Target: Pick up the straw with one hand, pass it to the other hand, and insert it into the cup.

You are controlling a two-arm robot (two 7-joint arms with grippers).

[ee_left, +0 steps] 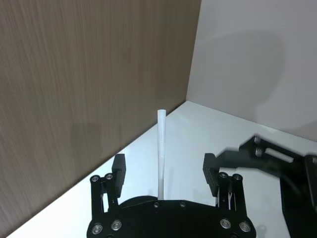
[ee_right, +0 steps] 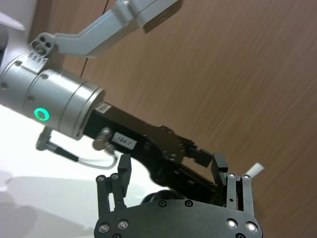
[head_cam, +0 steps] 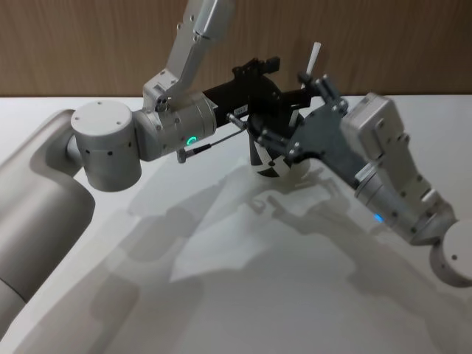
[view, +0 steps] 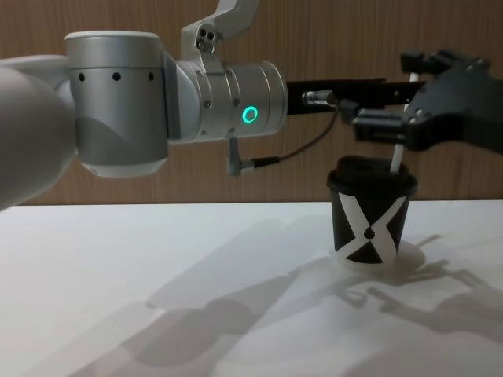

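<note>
The black cup with a white X stands on the white table, and in the head view the cup is partly covered by both grippers. The white straw stands in its lid, leaning slightly. My left gripper, on the silver wrist with the green ring, is above the cup and open. The straw rises between its fingers without touching either. My right gripper is open beside the left one, close above the cup. The straw tip shows just outside one of its fingers.
A wood-panelled wall runs close behind the cup. The white table spreads toward me in front of the cup. A thin dark cable hangs from the left wrist.
</note>
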